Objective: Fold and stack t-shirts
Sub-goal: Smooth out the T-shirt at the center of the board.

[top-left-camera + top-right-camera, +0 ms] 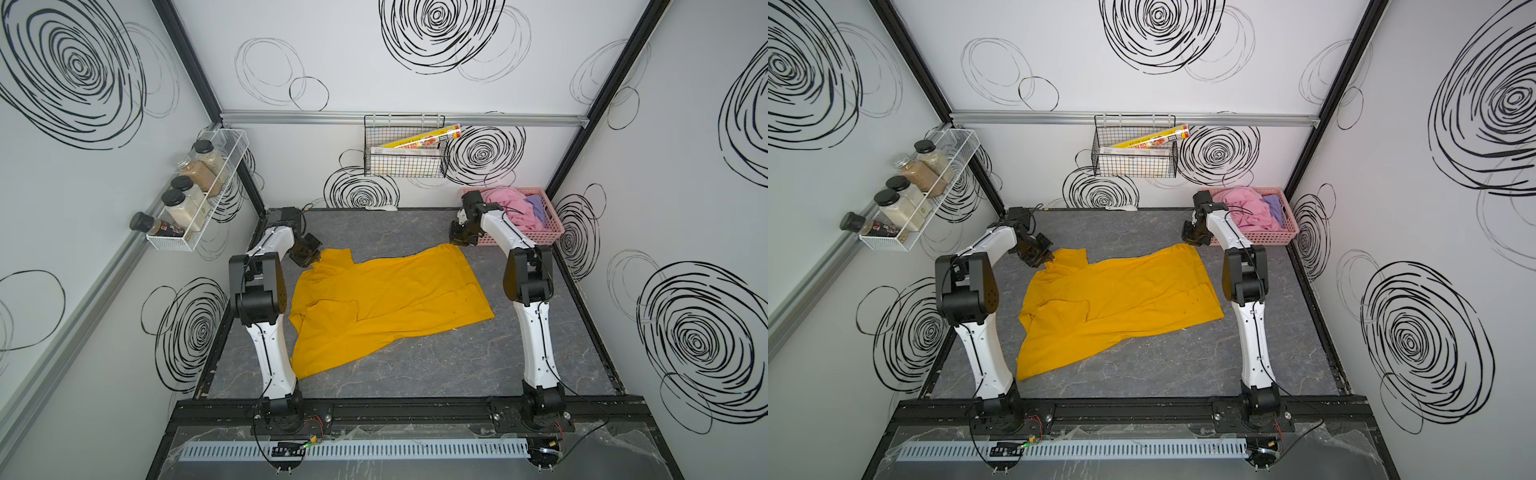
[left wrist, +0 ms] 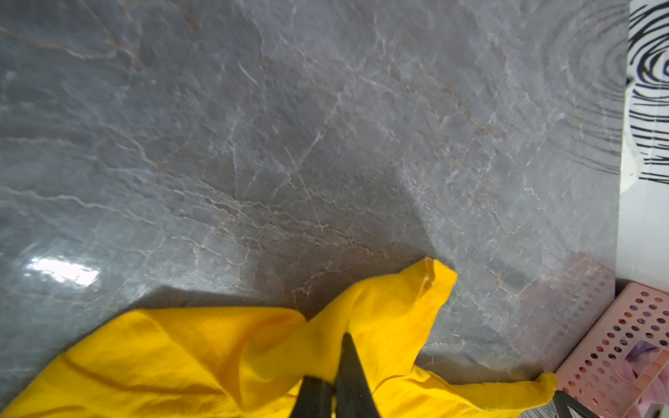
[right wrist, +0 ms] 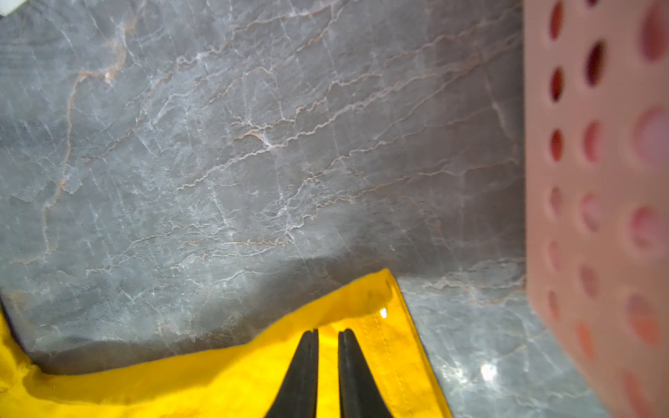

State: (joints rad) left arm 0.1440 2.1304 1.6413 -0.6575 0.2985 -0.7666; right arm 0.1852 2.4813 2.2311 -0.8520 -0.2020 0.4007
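1. The step in hand looks like laying out the mustard-yellow t-shirt [image 1: 386,299] for its first fold. It lies spread across the middle of the grey table [image 1: 415,365], rumpled near the left arm, with one sleeve flopped over the body.
2. The left gripper [image 1: 309,259] is pressed together, pinching a bunch of yellow cloth at the shirt's far corner on that side.
3. The right gripper [image 3: 327,331] hovers over the hemmed far corner, just beside the pink basket [image 1: 552,237]. Its jaws are parted by a slim gap, with nothing visibly clamped.
4. The pink t-shirt [image 1: 505,203] and the lavender t-shirt [image 1: 536,208] wait crumpled in that basket (so stacking is a long way off).
5. Next, I judge, the sleeve needs flattening and both corners need a firm grip before folding.
6. The box [image 1: 424,139] in the wall rack and the spice jars [image 1: 183,203] carry print too small to read.
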